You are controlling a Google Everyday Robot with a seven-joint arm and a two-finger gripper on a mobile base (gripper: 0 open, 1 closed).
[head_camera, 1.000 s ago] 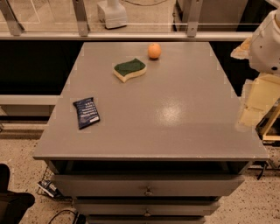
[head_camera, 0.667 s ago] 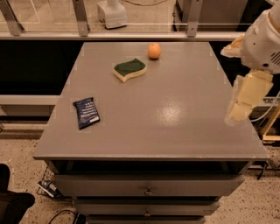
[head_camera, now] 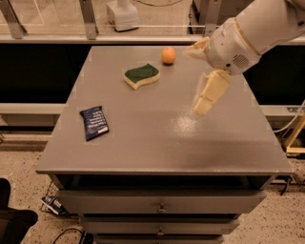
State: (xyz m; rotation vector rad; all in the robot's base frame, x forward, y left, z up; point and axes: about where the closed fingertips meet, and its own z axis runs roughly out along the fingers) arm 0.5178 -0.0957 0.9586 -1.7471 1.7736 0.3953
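My gripper [head_camera: 194, 81] hangs over the right middle of the grey table [head_camera: 143, 147], at the end of a white arm that reaches in from the upper right. Its two cream fingers [head_camera: 209, 93] are spread apart, open, with nothing between them. An orange [head_camera: 167, 55] lies at the back of the table, just left of the gripper and nearest to it. A green-topped yellow sponge [head_camera: 141, 76] lies left of the orange, a bit nearer the front. A dark blue snack bag [head_camera: 94, 122] lies flat near the left edge.
Drawers [head_camera: 162, 208] sit under the tabletop. A railing and a white object [head_camera: 123, 14] stand behind the table. Cables lie on the speckled floor at the lower left, and a wooden frame [head_camera: 295, 138] stands at the right.
The arm has swung left from the table's right edge to above its right middle. The orange, sponge and bag have not moved.
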